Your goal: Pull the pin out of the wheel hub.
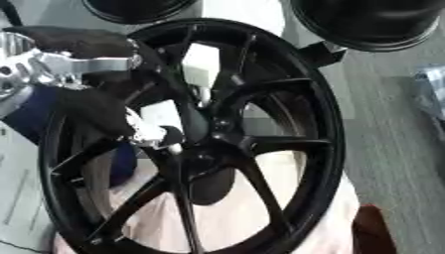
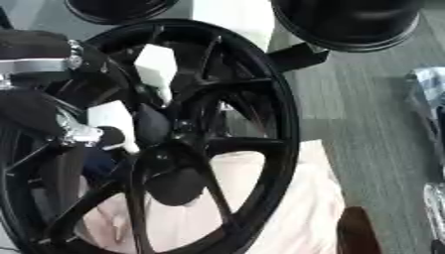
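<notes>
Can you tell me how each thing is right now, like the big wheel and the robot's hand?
wheel: black, standing on its rim, spokes facing the camera.
left hand: at the wheel's hub, fingers curled there; the pin itself cannot be made out.
pale cloth: lying under and behind the wheel.
dark round objects: two at the top edge, apart from the hand.

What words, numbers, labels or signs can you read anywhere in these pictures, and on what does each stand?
None can be read. The large black spoked wheel shows no legible marking, and the white blocks by its hub look blank. The left robot hand bears no text.
</notes>
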You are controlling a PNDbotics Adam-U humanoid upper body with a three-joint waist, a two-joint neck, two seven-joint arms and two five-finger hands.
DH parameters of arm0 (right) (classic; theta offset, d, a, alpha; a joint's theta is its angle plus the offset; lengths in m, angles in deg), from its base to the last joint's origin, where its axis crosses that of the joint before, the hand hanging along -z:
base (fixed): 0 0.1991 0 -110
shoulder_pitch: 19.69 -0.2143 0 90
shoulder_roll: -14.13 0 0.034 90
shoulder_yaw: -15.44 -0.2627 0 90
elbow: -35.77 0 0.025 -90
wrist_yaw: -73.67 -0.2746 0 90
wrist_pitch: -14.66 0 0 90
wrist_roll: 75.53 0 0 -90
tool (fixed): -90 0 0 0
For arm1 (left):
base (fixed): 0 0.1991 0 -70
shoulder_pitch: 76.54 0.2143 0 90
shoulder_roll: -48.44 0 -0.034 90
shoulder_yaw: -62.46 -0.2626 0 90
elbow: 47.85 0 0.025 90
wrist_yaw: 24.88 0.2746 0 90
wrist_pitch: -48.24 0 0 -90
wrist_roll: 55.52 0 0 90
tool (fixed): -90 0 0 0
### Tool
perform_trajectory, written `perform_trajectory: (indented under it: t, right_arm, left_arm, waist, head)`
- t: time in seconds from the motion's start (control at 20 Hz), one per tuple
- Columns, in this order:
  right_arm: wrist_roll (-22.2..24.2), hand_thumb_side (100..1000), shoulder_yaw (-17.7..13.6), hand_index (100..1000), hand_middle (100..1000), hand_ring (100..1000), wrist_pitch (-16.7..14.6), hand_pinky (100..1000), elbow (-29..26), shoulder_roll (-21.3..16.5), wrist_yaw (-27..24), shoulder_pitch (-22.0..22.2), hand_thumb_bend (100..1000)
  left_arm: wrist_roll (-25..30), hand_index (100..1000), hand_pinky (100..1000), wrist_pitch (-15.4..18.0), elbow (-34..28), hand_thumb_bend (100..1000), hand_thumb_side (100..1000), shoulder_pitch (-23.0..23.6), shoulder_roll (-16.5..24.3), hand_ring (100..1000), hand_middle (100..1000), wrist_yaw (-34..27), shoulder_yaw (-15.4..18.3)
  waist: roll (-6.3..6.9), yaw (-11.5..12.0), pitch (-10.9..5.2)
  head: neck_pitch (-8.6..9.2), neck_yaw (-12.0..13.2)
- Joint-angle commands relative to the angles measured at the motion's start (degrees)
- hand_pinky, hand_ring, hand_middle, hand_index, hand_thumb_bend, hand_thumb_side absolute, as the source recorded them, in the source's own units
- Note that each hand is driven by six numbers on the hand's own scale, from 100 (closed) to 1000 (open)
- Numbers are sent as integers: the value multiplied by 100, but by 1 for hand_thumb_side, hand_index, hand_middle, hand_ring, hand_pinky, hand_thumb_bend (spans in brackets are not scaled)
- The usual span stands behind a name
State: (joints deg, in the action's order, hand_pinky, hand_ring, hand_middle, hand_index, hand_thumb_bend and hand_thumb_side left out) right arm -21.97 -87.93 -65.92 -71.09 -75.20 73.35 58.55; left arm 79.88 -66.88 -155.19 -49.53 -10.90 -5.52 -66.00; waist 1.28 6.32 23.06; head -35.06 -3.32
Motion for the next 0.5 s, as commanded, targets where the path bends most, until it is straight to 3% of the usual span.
perform_trajectory:
  t: [0.05, 0.4, 0.5]
  right_arm:
    - [1, 543, -36, 651, 567, 793, -25, 698, -142, -58, -17, -47, 100]
    - [8, 543, -37, 651, 568, 793, -35, 698, -140, -58, -26, -54, 100]
    - [9, 544, -39, 651, 568, 794, -38, 699, -138, -59, -27, -55, 100]
  left_arm:
    - [657, 861, 741, -630, 50, 476, 707, -51, 64, 707, 724, -35, 18]
    - [657, 791, 687, -616, 98, 435, 634, -32, 39, 615, 613, -116, -38]
    - [657, 754, 657, -640, 85, 370, 545, -35, 37, 578, 572, -121, -22]
  waist:
    - [-10, -8, -100]
    - [-8, -11, -108]
    - [-7, -9, -112]
  head:
    - [84, 29]
    - [90, 41]
    - [91, 42]
